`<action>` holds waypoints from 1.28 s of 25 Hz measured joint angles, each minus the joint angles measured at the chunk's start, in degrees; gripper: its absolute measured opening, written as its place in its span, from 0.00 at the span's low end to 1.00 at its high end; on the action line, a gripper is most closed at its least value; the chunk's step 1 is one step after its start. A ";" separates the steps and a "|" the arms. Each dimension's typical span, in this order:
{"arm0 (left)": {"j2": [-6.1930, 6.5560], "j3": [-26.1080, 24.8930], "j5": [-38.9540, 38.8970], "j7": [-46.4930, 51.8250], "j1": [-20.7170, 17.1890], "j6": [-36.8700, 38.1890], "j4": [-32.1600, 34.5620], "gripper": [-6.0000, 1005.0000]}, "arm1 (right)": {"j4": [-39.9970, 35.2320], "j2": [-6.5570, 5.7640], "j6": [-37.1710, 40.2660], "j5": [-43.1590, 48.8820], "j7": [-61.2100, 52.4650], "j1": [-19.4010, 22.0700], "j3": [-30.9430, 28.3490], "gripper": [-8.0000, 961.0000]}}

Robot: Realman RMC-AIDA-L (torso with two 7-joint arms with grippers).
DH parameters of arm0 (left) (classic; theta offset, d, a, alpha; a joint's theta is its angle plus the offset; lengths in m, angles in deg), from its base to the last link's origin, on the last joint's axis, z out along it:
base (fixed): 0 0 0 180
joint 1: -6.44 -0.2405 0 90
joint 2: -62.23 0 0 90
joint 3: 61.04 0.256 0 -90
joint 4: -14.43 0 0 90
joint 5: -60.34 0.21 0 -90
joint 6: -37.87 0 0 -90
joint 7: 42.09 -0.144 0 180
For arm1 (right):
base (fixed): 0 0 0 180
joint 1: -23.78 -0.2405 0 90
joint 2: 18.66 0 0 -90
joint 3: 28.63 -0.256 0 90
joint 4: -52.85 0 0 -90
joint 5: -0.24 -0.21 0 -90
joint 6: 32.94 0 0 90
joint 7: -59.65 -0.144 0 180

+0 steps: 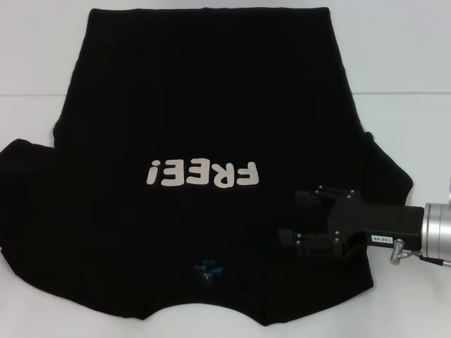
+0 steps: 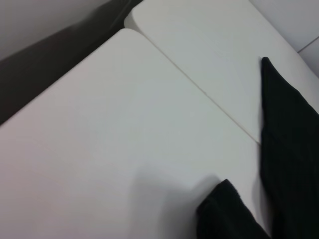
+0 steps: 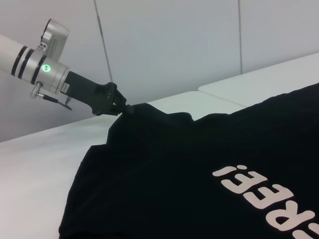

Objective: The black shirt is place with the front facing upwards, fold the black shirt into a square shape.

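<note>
The black shirt (image 1: 204,105) lies spread face up on the white table, its white "FREE!" lettering (image 1: 203,174) reading upside down and its collar with the blue label (image 1: 209,268) at the near edge. My right gripper (image 1: 292,218) hovers low over the shirt's near right shoulder, jaws apart with nothing between them. My left gripper (image 3: 123,107) is outside the head view. The right wrist view shows it at the far edge of the shirt (image 3: 199,164), pinching a raised peak of cloth. In the left wrist view, black cloth (image 2: 291,144) lies beside bare table.
The white table (image 1: 394,63) is made of two tops with a seam (image 2: 199,89) between them. Bare table surface shows to the right of and behind the shirt. A pale wall (image 3: 174,45) stands behind the table's far edge.
</note>
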 joint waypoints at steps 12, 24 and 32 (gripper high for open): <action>-2.13 0.52 0.00 -1.54 2.50 7.77 5.61 0.02 | 0.00 0.00 -0.22 0.01 0.00 0.00 0.12 0.93; -6.58 6.95 0.37 -1.25 6.29 13.62 10.00 0.04 | 0.27 0.00 -0.72 0.13 0.00 0.03 0.33 0.93; -7.37 8.68 -2.05 -3.26 7.24 16.67 6.04 0.05 | 0.69 -0.02 -0.71 0.09 0.00 0.09 0.19 0.93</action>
